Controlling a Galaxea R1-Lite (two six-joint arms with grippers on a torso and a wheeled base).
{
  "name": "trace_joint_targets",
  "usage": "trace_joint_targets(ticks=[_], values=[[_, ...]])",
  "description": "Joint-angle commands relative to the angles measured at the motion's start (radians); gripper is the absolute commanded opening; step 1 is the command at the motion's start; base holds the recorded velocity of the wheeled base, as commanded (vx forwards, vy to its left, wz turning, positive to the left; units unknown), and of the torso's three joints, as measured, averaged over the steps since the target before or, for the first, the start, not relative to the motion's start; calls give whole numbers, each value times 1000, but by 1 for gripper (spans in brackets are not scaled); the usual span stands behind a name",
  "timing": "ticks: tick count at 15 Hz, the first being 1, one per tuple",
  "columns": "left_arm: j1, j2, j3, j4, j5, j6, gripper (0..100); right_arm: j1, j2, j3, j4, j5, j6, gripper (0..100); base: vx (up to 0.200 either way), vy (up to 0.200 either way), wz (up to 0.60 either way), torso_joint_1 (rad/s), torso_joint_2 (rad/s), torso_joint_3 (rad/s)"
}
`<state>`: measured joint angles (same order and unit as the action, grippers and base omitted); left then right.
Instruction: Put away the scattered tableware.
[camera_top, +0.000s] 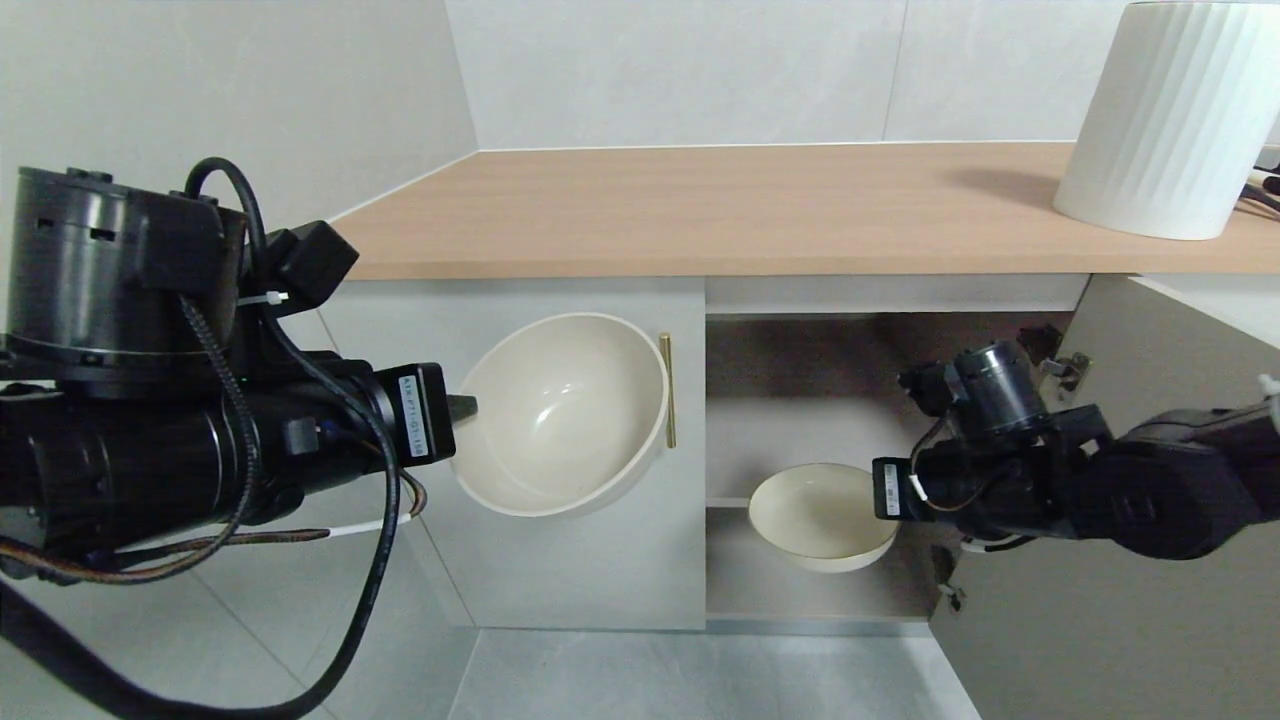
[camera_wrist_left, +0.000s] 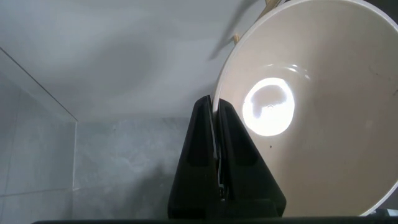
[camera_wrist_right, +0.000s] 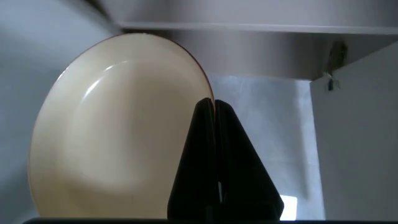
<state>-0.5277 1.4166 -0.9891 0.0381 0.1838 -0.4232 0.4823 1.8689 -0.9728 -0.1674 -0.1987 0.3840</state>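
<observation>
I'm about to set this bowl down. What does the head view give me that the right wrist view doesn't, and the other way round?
Head view: the left gripper shut on the large bowl in front of the closed cabinet door, plus the wooden countertop and the white ribbed container on it.
Right wrist view: a close look at the fingers pinching the rim of the small bowl.
Both: the right gripper holding the small bowl at the open cabinet compartment.

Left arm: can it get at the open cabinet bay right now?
Probably not yet. The right tool, shut on the small bowl, sits across the open bay and crowds the opening. The left tool holds the large bowl in front of the shut door.
</observation>
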Motion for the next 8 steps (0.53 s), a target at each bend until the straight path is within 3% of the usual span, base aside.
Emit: trace_joint_targets(ticks=[1, 6, 8], values=[[0, 2, 0, 0, 0, 0, 0, -5, 138, 3, -60, -24, 13, 0, 0, 0, 0, 0, 0, 0], [0, 5, 0, 0, 0, 0, 0, -65, 331, -29, -297, -73, 10, 0, 0, 0, 0, 0, 0, 0], [0, 7, 0, 0, 0, 0, 0, -87, 406, -98, -314, -120, 10, 0, 0, 0, 0, 0, 0, 0]])
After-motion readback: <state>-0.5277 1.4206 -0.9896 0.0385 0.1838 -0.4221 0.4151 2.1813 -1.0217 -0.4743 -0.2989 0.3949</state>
